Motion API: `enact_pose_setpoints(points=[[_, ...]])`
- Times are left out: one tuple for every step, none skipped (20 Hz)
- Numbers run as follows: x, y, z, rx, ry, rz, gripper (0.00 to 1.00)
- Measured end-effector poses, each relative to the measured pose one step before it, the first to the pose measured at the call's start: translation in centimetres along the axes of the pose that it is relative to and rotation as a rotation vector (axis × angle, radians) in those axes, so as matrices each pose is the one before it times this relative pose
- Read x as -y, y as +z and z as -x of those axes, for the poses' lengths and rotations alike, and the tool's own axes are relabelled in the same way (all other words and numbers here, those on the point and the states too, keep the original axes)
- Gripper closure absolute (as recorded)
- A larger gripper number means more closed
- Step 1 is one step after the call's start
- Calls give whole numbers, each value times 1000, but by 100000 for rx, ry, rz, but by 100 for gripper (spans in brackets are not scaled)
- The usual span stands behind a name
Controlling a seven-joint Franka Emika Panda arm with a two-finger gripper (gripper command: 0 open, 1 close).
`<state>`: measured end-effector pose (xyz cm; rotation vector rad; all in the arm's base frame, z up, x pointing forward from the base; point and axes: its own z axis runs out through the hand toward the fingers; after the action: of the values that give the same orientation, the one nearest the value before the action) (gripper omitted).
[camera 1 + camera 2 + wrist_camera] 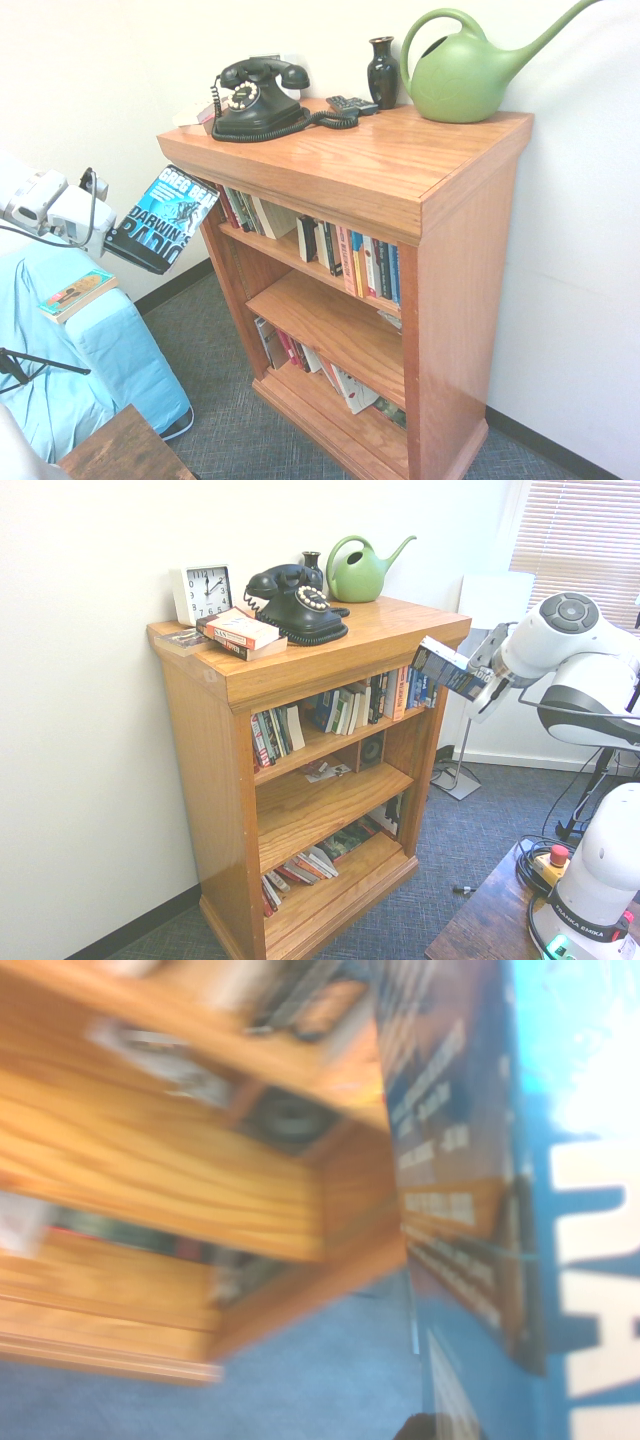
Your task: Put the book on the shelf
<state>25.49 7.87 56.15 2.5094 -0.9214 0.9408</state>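
Far left, thin orange-and-teal book (78, 293) lies on the blue cover (135, 345). Just above it, the jaws (108, 238) are pinching the thick book (163, 220), tilted, blue-and-black front showing, "Darwin's Radio" on it. Book is in the air, outside the shelf (345, 250), by its upper left end, nothing under it. Shelf next: black phone (257, 100) on the top board, then remote (352, 105), dark vase (382, 73), green watering can (462, 78) at right. Below, upper inner board carries an upright row of books (365, 262); lowest has leaning books (335, 378).
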Motion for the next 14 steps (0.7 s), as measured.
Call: enact_pose_setpoints(points=[[490, 531, 706, 1448, 623, -1924, 100], [358, 649, 508, 1339, 528, -1675, 100], [253, 731, 407, 1437, 390, -1647, 100], [292, 677, 213, 950, 273, -1575, 100], [435, 593, -40, 964, 403, -1682, 100], [490, 567, -138, 950, 439, -1746, 100], [554, 796, -190, 986, 273, -1622, 100], [530, 962, -201, 1117, 157, -1334, 100], [465, 961, -155, 1239, 109, -1182, 100], [477, 923, -118, 1079, -58, -1362, 100], [460, 1081, -48, 1283, -371, -900, 100], [425, 1114, -65, 1186, -352, -934, 100], [326, 1007, -77, 982, -261, -921, 100], [241, 870, -124, 741, -127, -795, 100]])
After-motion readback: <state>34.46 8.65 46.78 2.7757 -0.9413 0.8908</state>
